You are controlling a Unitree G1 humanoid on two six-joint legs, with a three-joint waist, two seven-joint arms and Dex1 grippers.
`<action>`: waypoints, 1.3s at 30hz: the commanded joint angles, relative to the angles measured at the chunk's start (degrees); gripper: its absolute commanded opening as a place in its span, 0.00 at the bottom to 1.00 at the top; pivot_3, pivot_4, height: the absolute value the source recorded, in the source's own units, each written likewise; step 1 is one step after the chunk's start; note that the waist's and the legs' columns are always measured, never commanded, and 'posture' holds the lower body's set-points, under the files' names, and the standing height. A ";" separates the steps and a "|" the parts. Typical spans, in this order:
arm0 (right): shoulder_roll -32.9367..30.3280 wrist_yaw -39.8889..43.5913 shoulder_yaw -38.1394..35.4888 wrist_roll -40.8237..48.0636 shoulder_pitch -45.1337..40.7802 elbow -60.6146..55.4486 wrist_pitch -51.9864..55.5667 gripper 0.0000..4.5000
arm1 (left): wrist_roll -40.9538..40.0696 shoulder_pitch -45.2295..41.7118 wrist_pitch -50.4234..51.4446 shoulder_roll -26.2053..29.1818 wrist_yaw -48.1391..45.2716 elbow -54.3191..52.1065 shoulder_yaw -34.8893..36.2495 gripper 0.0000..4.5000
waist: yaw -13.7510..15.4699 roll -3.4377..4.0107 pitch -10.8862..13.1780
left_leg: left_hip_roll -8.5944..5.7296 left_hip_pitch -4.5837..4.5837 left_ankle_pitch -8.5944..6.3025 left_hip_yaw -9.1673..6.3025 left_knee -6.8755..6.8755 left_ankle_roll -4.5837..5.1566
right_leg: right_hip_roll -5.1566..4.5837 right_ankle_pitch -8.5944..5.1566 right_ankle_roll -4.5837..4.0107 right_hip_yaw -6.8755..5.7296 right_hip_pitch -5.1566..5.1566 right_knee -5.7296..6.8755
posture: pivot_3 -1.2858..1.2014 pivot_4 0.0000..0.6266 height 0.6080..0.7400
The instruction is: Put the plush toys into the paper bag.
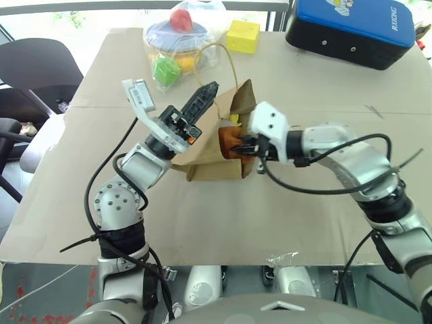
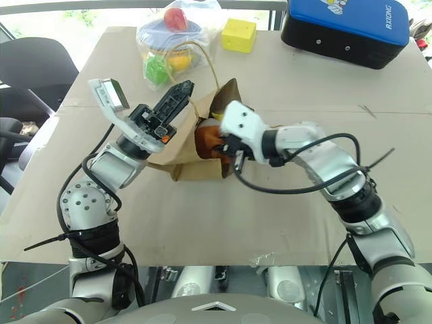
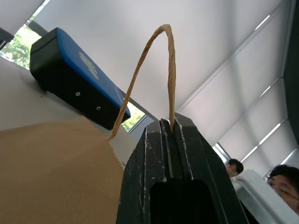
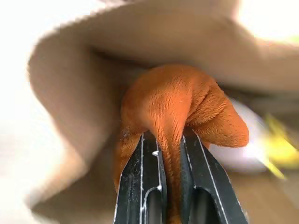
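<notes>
Left eye view, left to right: left gripper (image 1: 204, 94) is clamped tight on 1 cord handle (image 3: 161, 70) of the paper bag (image 1: 202, 152), holding its mouth up, while the right gripper (image 1: 248, 147) pinches the orange plush toy (image 4: 177, 105) narrowly between both fingers at the bag's opening. Judged progress: white plush toy (image 4: 243, 149) with yellow bits appears already inside, so 1 of 2 is done and the orange one awaits release. Bag lies on a beige table (image 1: 283, 216); a plastic bag of toys (image 1: 177, 40), yellow cube (image 1: 243, 36) and blue-black case (image 1: 354, 27) sit along the far edge by bright windows.
</notes>
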 commanded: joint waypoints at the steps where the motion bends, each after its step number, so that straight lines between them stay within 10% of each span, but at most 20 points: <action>1: -0.79 5.96 2.50 -2.41 -0.48 2.17 -6.67 0.33 | 0.54 1.17 -0.79 0.19 -1.10 -2.95 -0.11 0.00 | 0.18 0.00 0.00 | 0.00 -0.03 0.00 0.00 0.00 0.00 | -0.02 0.00 0.00 -0.02 0.00 -0.02 | 0.52 0.24 1.00; 3: -1.67 6.12 2.52 -4.83 0.19 2.84 -9.32 0.55 | 0.97 2.15 -1.09 0.19 -1.16 -3.58 -0.15 0.00 | 0.23 0.00 0.00 | -0.04 -0.05 0.00 0.01 0.00 0.00 | -0.08 0.00 0.00 -0.02 0.00 -0.05 | 0.52 0.24 1.00; 10: -5.44 2.37 -8.22 -1.94 5.05 -4.31 -4.43 0.55 | 1.88 3.99 -1.31 1.09 -2.12 -4.92 0.12 0.00 | 0.42 0.00 0.00 | -0.04 -0.03 0.00 0.01 0.03 -0.01 | -0.12 0.00 0.00 -0.04 0.01 0.01 | 0.52 0.24 1.00; 19: -3.21 -15.89 -41.27 16.51 20.46 -24.85 34.51 0.55 | 5.02 3.63 -2.25 3.94 -6.81 -4.28 -0.36 0.00 | 1.13 0.00 0.00 | -0.02 0.01 -0.01 0.06 0.00 0.01 | -0.19 0.00 -0.02 -0.01 0.04 0.01 | 0.52 0.24 1.00; 28: 8.77 -26.84 -43.37 16.38 29.10 -27.81 50.96 0.55 | 5.46 1.16 -1.83 4.14 -7.52 -2.02 -0.73 0.00 | 1.10 0.00 -0.02 | -0.02 0.04 -0.14 0.06 0.00 0.23 | 0.01 0.00 -0.02 0.09 0.02 0.06 | 0.52 0.24 1.00; 35: 16.71 -28.35 -43.72 17.00 27.78 -25.02 41.24 0.01 | 5.30 0.63 -1.50 4.19 -6.82 -2.24 -0.31 0.00 | 1.21 0.01 -0.02 | -0.07 0.01 -0.03 0.08 0.00 0.05 | 0.01 -0.01 0.00 0.11 0.00 0.02 | 0.52 0.24 1.00; 39: 16.22 -24.95 -44.99 20.44 27.62 -25.63 33.30 0.01 | 4.82 0.57 -1.43 3.97 -6.13 -2.98 -0.32 0.00 | 1.27 0.01 -0.02 | -0.07 0.00 -0.03 0.07 0.00 0.04 | 0.01 -0.01 0.00 0.11 0.00 0.01 | 0.52 0.24 1.00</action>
